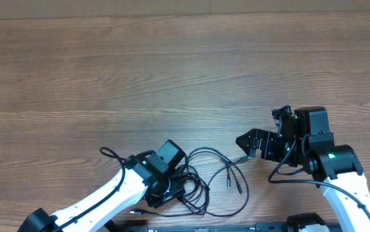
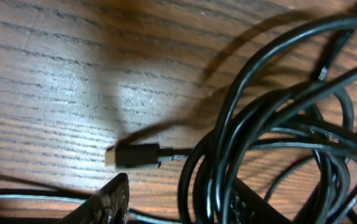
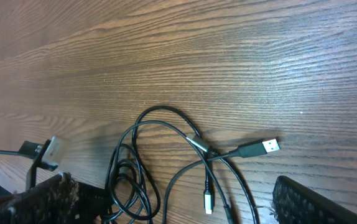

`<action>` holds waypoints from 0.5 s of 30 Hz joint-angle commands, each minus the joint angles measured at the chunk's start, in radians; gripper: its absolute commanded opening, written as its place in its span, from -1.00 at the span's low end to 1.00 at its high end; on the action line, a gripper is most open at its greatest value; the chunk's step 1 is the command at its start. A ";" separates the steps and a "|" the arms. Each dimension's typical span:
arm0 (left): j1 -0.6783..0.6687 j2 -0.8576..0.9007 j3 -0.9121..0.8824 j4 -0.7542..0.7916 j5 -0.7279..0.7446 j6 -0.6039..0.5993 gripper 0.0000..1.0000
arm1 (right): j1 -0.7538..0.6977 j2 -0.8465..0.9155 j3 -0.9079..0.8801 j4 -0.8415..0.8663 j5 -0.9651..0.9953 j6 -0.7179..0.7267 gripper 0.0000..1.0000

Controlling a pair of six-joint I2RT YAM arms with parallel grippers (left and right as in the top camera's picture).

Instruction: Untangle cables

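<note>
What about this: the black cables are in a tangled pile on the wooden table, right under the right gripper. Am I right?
Not quite. The overhead view shows the tangled pile of cables under the left gripper, not the right gripper, which is off to the side. They are black and on the wooden table, as you said.

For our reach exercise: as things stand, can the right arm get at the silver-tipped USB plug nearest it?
Probably yes. The right end effector stands open right beside the USB plug, which lies flat on the table with nothing covering it. The other cables cross only behind it.
</note>
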 commanded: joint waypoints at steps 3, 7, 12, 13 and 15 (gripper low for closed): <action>-0.003 0.058 -0.007 0.025 0.010 -0.004 -0.22 | -0.002 -0.004 0.012 0.007 0.003 0.000 1.00; -0.003 0.058 -0.007 0.092 0.010 0.028 -0.57 | -0.002 -0.004 0.012 0.006 0.003 0.000 1.00; -0.001 0.056 -0.007 0.145 0.012 0.114 -0.91 | -0.002 -0.004 0.012 0.010 0.003 0.000 1.00; -0.001 0.056 -0.006 0.163 0.012 0.128 -0.92 | -0.002 -0.004 0.012 0.010 0.003 0.000 1.00; -0.001 0.055 -0.002 0.227 0.013 0.179 -0.91 | -0.003 -0.004 0.012 0.010 0.004 0.000 1.00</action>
